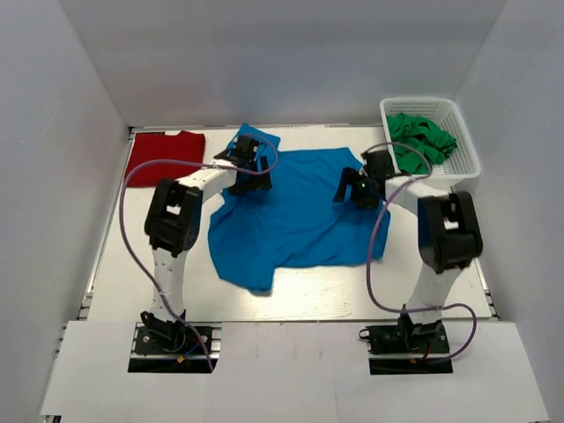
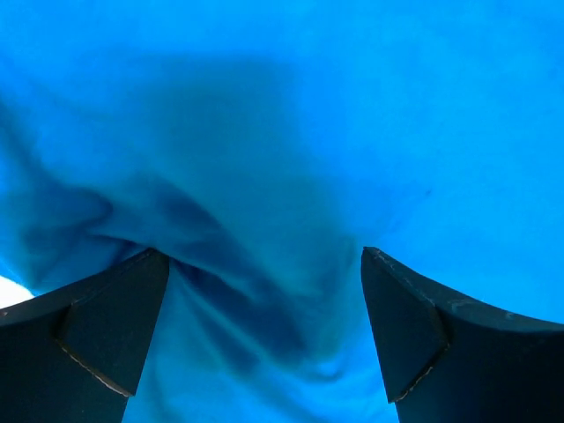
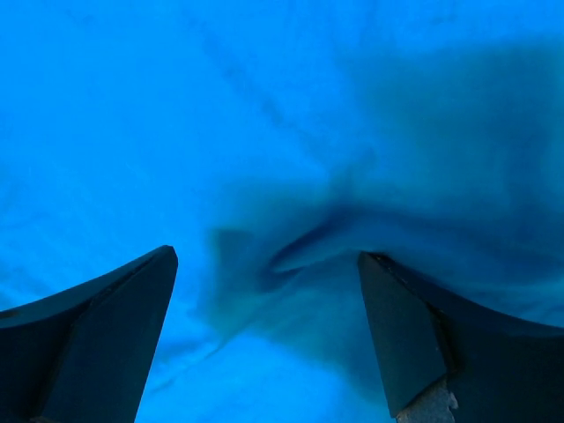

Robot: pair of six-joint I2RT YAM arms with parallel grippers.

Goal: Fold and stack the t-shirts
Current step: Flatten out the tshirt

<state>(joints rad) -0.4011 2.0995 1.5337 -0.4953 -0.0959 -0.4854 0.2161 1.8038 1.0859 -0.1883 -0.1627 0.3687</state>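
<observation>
white tabletop [image 1: 326, 300]: left gripper [image 1: 249, 162] and right gripper [image 1: 353, 189] hang, jaws spread wide, above the blue t-shirt [image 1: 295, 225]; pinching only the wrinkle beneath each could drag it crooked.

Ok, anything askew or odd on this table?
Nothing spilled or damaged. The blue t-shirt lies crooked and rumpled, cloth puckered at the open left tool and right tool; the red t-shirt lies flat at the far left.

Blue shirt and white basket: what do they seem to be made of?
Blue shirt: soft matte cloth, probably knit cotton; it lies in loose wrinkles and folds with no shine. White basket: likely rigid moulded plastic, going by its slotted lattice walls and smooth, even rim.
</observation>
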